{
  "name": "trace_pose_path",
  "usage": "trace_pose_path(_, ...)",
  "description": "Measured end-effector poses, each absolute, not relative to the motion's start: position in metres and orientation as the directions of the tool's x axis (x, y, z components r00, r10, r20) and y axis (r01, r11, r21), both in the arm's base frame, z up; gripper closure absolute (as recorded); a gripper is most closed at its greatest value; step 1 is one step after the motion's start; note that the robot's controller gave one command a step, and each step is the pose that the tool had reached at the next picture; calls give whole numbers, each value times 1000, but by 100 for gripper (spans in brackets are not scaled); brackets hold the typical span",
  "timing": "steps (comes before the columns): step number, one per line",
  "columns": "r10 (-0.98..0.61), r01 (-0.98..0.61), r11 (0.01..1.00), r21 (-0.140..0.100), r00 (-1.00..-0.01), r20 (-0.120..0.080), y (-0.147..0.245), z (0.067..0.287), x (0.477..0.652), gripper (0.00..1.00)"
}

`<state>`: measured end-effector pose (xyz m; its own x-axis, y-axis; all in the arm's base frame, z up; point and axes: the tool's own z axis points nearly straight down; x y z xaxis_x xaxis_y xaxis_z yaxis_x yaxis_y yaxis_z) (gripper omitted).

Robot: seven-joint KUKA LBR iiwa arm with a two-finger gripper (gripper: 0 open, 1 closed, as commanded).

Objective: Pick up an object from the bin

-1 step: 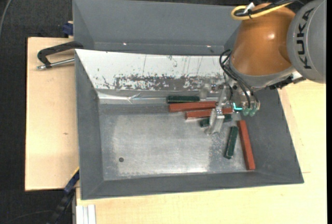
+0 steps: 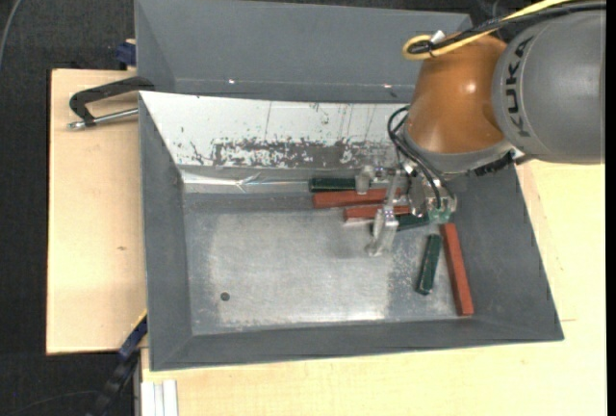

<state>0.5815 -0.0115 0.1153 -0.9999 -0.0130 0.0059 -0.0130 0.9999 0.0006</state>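
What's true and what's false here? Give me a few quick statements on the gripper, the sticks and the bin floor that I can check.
1. The gripper is over the right half of the bin. True.
2. A red stick and a dark green stick lie side by side near the right wall. True.
3. The left half of the floor is heaped with sticks. False: a small dark speck is all that lies there.
4. The arm reaches in from the left. False: it comes in from the right, its orange cover above the gripper.
5. A second dark green stick lies along the back wall, a second red stick beside it. True.
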Motion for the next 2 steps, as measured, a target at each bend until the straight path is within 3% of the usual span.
trace_pose_path(1,256,256,967,0,-967,2,-84,72,578,0)
trace_pose_path(2,359,359,933,4,-933,-7,-42,72,597,0)
